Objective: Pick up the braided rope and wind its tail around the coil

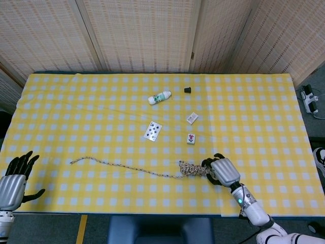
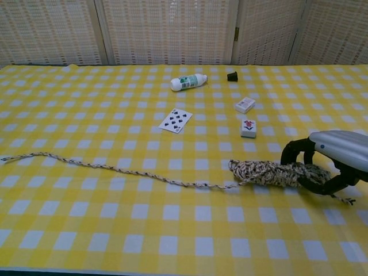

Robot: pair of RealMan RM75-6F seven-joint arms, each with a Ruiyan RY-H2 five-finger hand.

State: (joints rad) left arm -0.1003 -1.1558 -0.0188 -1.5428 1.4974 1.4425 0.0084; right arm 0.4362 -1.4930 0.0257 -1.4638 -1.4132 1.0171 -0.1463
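The right hand has its dark fingers curled around the near end of the rope's coil, which lies on the yellow-checked tabletop. The grip looks closed on it, though not yet lifted. From the coil's free end the tail trails away across the cloth toward the left hand, whose fingers are spread and hold nothing. Likely risk: held at one end only, the loose coil could unravel or slide out when raised.

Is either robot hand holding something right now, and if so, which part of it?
The right hand grips the speckled braided rope at the right end of its coil, which lies on the table. The left hand holds nothing.
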